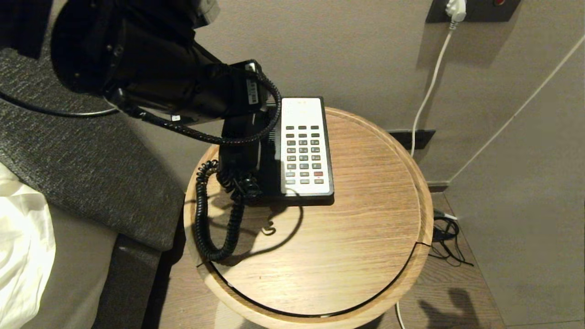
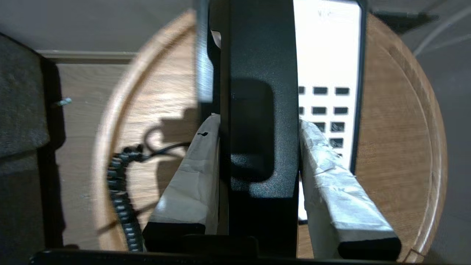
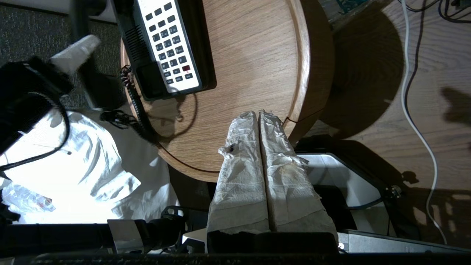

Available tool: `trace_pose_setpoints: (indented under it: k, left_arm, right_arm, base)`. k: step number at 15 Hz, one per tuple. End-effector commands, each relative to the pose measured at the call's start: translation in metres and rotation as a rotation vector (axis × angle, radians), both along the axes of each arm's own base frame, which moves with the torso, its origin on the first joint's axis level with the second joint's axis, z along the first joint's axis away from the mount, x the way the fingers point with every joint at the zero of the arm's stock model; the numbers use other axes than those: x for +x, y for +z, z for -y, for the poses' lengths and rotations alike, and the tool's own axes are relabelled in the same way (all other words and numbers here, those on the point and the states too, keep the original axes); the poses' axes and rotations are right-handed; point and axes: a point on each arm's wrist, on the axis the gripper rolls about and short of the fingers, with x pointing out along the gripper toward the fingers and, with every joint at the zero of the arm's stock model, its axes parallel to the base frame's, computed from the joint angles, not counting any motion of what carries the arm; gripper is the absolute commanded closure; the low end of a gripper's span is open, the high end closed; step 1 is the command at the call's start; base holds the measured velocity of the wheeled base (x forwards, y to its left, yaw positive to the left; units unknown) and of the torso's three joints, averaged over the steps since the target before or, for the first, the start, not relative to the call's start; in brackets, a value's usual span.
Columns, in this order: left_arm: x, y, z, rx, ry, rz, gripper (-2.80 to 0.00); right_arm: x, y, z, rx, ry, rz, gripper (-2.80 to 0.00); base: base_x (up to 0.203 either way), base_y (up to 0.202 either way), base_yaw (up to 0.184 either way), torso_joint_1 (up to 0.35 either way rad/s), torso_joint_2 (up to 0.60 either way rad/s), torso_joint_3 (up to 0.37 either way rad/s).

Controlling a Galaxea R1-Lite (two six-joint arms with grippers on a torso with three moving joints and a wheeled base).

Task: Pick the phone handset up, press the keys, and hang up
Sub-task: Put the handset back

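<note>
Left wrist view: left gripper [image 2: 259, 147] clenched across mid-shaft of the phone handset [image 2: 261, 110], held above the phone base's left side, keys [image 1: 302, 153] exposed to its right. Rigid, light, slick textured plastic; coiled cord [image 1: 215, 214] will likely tug, so mid-shaft hold looks right. Right gripper [image 3: 259, 147], paper-wrapped, closed and empty at round wooden table's [image 1: 365, 228] near edge.
</note>
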Motion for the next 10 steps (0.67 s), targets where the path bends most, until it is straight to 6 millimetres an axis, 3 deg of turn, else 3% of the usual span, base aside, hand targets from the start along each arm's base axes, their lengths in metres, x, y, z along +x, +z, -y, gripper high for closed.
trace_pose_setpoints:
  k: [1,10]
  left_arm:
    - [0.006,-0.010,0.011,0.015,-0.003,-0.027,0.00]
    - [0.016,-0.021,0.019,0.040,0.027,-0.040,0.00]
  right_arm:
    - [0.000,0.000,0.000,0.002,-0.003,-0.003,0.00]
    - [-0.002,0.000,0.001,0.005,0.001,-0.003,0.00]
  base:
    - [0.000,0.000,0.000,0.000,0.00,0.000]
    - [0.000,0.000,0.000,0.000,0.00,0.000]
